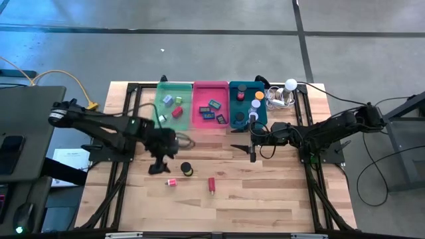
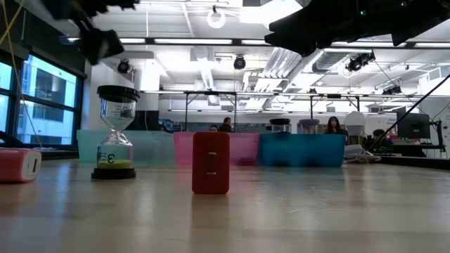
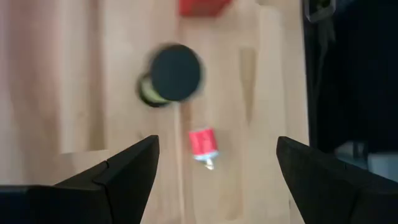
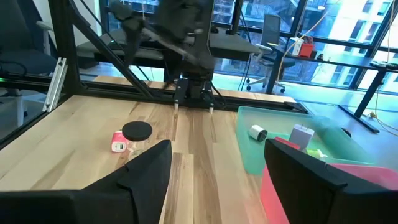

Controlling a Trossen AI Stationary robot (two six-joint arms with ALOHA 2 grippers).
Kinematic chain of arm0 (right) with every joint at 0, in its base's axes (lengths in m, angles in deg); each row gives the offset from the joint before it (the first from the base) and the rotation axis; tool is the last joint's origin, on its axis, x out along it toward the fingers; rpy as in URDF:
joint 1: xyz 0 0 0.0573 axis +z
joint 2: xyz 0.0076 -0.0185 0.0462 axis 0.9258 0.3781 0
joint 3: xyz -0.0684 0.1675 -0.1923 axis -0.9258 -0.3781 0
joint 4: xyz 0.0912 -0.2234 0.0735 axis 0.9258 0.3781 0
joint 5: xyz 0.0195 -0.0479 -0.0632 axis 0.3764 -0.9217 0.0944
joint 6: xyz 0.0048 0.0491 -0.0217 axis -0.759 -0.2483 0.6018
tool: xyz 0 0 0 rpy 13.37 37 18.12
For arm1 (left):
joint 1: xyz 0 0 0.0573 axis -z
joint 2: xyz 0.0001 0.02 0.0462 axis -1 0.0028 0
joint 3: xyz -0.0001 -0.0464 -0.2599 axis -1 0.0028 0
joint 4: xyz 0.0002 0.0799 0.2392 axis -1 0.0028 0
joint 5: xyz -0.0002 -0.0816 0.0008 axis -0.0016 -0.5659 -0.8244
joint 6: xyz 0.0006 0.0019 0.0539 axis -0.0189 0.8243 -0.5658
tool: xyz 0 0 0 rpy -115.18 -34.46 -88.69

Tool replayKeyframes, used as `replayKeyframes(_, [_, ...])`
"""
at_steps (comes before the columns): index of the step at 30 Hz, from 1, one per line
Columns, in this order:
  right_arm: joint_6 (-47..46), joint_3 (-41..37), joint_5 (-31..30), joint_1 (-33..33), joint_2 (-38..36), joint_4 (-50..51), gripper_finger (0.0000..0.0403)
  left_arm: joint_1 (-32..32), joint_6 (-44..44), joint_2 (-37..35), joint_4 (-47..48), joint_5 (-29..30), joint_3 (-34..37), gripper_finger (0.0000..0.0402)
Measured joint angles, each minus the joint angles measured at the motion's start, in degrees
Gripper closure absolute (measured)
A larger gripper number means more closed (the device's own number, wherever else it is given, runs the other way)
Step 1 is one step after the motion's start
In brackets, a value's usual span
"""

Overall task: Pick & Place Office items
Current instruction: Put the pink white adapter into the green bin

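I see the tabletop (image 1: 265, 199) filling the middle of the high view, with three trays in a row along its upper edge: green (image 1: 174, 123), pink (image 1: 210, 123) and teal (image 1: 246, 123), each holding several small office items. The left arm reaches in from the frame's left, and its end effector (image 1: 157, 166) hangs just left of centre, fingers spread wide with nothing between them. The right arm comes in from the right; its end effector (image 1: 252, 155) sits right of centre, just below the teal tray, jaws partly open and empty as far as I can tell.

Three items lie loose on the tabletop below the trays. The hourglass (image 1: 186, 168), black-capped with yellow-green sand, stands just right of the left end effector. A red block (image 1: 212, 184) lies lower right of it. A small red-and-white piece (image 1: 171, 182) lies lower left.
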Motion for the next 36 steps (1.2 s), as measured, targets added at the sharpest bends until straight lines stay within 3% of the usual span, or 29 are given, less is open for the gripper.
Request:
replayKeyframes(9, [0.0, 0.0, 0.0, 0.0, 0.0, -0.5, 0.0155, 12.2, 0.4, 0.0, -5.3, 6.4, 1.0, 0.0084])
replayKeyframes(13, [-0.6, 0.0, 0.0, 0.0, 0.0, -0.9, 0.0155, 14.7, -5.7, 0.0, -7.2, 6.9, 1.0, 0.0084])
replayKeyframes(15, [-1.1, 0.0, 0.0, 0.0, 0.0, -1.1, 0.0155, 15.2, -6.6, 0.0, -7.2, 6.9, 1.0, 0.0084])
replayKeyframes(24, [-1.3, 0.0, 0.0, 0.0, 0.0, -1.4, 0.0155, 15.2, 4.1, 0.0, -6.4, 13.1, 1.0, 0.0084])
replayKeyframes(32, [-1.3, 0.0, 0.0, 0.0, 0.0, -1.4, 0.0155, 15.9, 3.9, 0.0, -6.8, 13.2, 1.0, 0.0084])
replayKeyframes(36, [-1.3, 0.0, 0.0, 0.0, 0.0, -1.4, 0.0155, 16.2, 4.8, 0.6, -6.8, 16.1, 0.9, 0.0084])
